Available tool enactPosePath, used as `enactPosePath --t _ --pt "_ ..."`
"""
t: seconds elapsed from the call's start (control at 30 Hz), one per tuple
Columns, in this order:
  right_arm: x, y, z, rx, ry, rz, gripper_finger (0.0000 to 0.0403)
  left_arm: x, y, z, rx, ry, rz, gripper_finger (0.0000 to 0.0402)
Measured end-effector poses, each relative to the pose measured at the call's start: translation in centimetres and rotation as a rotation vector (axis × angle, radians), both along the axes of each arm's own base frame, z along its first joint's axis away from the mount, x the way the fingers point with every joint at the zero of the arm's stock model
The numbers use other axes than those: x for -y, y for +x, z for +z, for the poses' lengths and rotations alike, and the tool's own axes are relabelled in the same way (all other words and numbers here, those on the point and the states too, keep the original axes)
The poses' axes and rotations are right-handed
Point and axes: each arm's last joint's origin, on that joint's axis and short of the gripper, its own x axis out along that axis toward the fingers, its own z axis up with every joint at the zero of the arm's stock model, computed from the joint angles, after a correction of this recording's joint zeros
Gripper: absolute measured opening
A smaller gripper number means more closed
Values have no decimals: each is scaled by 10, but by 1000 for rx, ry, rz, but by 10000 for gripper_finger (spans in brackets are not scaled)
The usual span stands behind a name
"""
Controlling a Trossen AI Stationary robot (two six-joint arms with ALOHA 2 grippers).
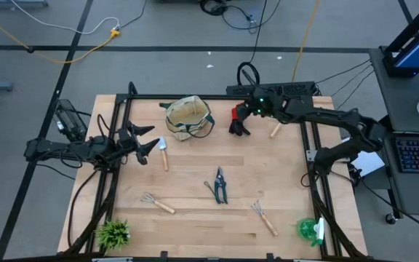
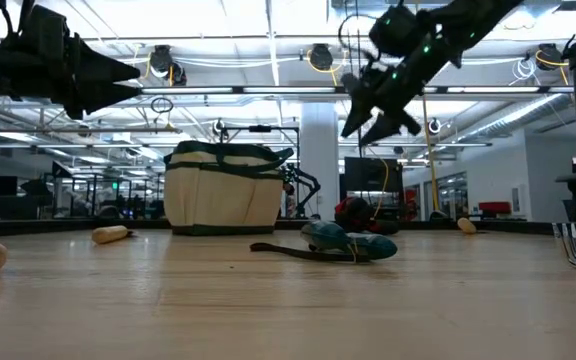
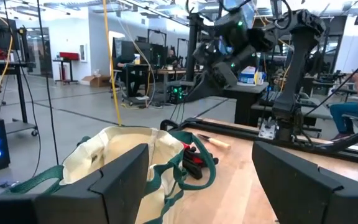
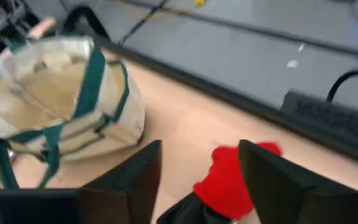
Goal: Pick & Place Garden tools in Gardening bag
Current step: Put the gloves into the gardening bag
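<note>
The beige gardening bag (image 1: 188, 116) with green trim stands open at the table's far middle; it also shows in the low view (image 2: 226, 190). The red-and-black gloves (image 1: 238, 121) lie on the table to its right. My right gripper (image 1: 246, 110) hangs open above the gloves (image 4: 232, 180), clear of the table in the low view (image 2: 363, 125). My left gripper (image 1: 148, 143) is open and empty, raised left of the bag (image 3: 114, 158), next to a wooden-handled trowel (image 1: 164, 153). Dark pruning shears (image 1: 220, 185) lie at mid-table.
A hand rake (image 1: 157, 203) lies near left and another (image 1: 264, 217) near right. A green spray bottle (image 1: 311, 231) lies at the near right corner, a leafy plant (image 1: 113, 233) at the near left. A wooden handle (image 1: 275, 131) lies right of the gloves. Black frame rails (image 1: 311, 156) border the table.
</note>
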Motion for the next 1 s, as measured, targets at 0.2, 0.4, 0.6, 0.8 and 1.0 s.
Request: enactPosePath --t 0.2,0.4,0.6,0.8,1.0 --pt "17 4 -25 -24 105 -43 271 -1 0 -3 -38 -2 45 294" --pt "31 6 -27 -8 148 -85 274 -3 -1 -4 -43 -12 115 294" --pt "43 4 -11 19 131 -122 268 -4 -2 -4 -42 -19 150 294" --pt "43 -2 -18 -38 206 -164 268 -4 -2 -5 -51 -15 159 294" --pt "48 8 -37 -58 242 -172 268 -4 -1 -9 -98 -11 159 294"
